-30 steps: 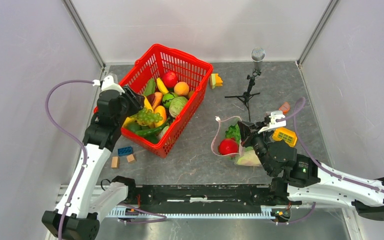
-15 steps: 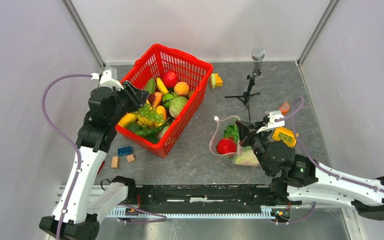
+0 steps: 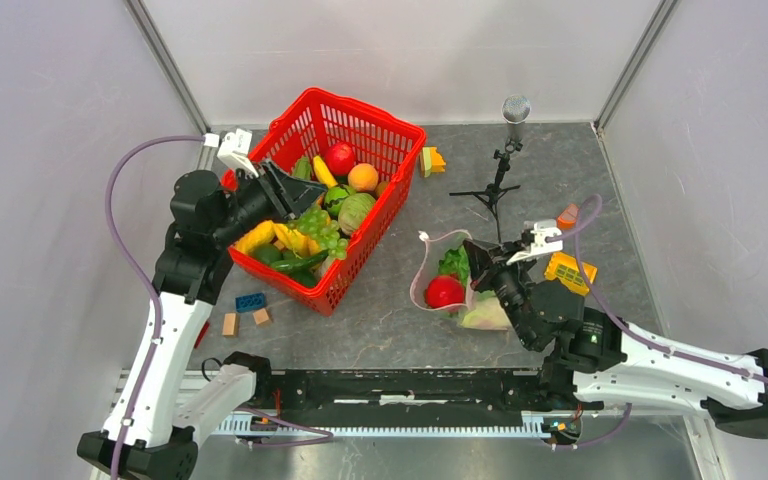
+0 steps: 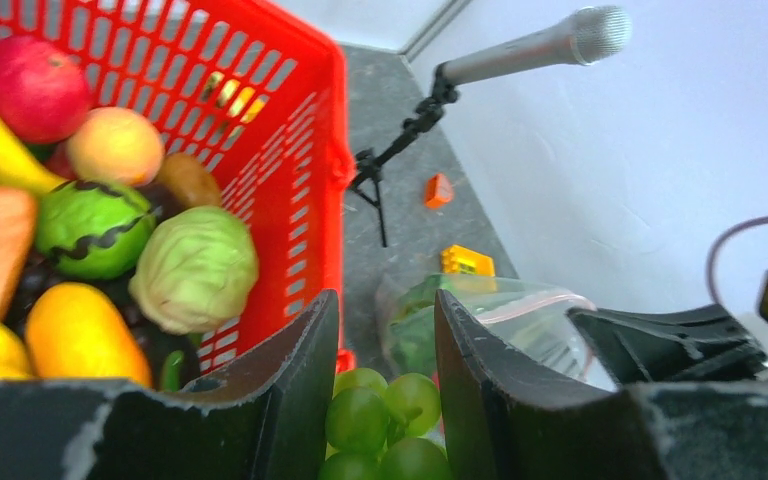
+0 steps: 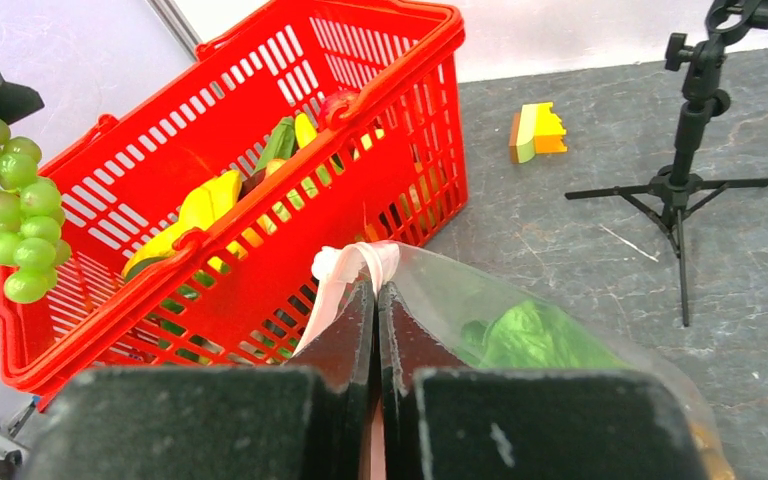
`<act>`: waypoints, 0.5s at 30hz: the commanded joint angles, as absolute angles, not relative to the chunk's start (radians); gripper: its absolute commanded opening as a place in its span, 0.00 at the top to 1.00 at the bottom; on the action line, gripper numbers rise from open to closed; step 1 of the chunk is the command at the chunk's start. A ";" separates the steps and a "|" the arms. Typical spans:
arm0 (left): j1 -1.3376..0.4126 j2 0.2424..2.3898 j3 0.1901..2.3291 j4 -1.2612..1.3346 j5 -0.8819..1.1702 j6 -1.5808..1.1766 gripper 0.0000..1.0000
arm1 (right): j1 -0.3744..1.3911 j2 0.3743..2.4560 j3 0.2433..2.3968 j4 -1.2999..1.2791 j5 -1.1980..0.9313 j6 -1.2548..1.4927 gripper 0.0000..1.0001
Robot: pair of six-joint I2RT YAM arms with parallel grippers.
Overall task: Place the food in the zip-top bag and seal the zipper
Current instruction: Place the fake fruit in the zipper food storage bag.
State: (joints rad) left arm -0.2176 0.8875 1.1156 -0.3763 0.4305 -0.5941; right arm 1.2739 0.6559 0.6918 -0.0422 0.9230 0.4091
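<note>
A red mesh plastic basket [image 3: 368, 107] sits upper left of centre in the top view, on a dark grey stone-patterned tabletop [image 3: 390, 320]. Below its lower left corner lie 1 blue studded plastic brick [image 3: 251, 301] and 2 small wooden cubes [image 3: 230, 323], close together. A yellow, orange and green block [image 3: 432, 160] lies just right of the basket's upper right corner. A grey microphone on a small black tripod [image 3: 503, 160] stands upright right of centre. Further right lie a small orange block [image 3: 567, 216] and, below it, a yellow studded brick [image 3: 569, 271].

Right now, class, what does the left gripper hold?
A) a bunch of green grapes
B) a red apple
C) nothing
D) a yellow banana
A: the bunch of green grapes is clamped in the left gripper and dangles over the red basket, as the right wrist view also shows.
</note>
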 commanded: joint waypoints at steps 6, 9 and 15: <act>-0.235 0.853 1.118 -0.271 0.544 -0.635 0.98 | 1.273 0.771 0.642 0.123 0.847 0.481 0.99; -0.235 0.844 1.119 -0.294 0.517 -0.613 0.98 | 1.273 0.820 0.621 0.142 0.803 0.498 0.99; -0.235 0.849 1.123 -0.299 0.484 -0.599 0.98 | 1.272 0.883 0.621 0.160 0.773 0.471 0.99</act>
